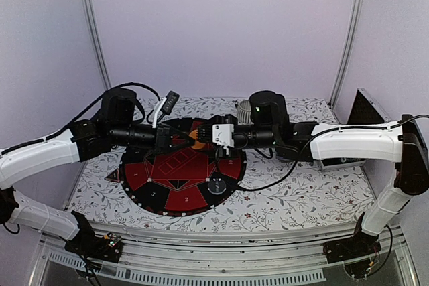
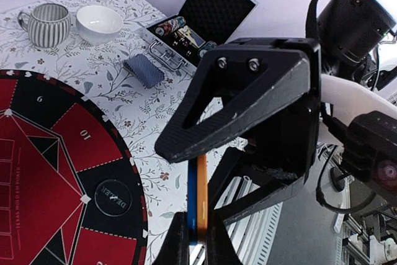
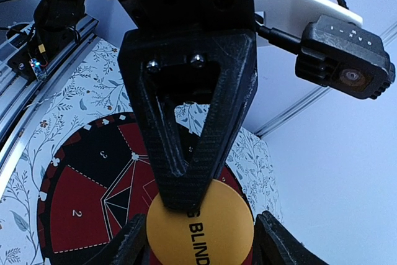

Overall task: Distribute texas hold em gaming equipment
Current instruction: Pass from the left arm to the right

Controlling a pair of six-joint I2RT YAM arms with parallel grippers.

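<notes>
Top external: over the far half of the round mat [image 1: 181, 195], the left gripper [image 1: 187, 138] and right gripper [image 1: 202, 135] meet at an orange chip [image 1: 194, 134]. Left wrist: the left fingers [image 2: 180, 243] pinch the chip's faces tightly, with a blue layer against it. A card deck [image 2: 144, 70] lies on the cloth beside an open case [image 2: 214, 10]. Right wrist: the right fingers [image 3: 133, 243] are half spread, flanking the chip's rim. Whether they touch it is unclear.
</notes>
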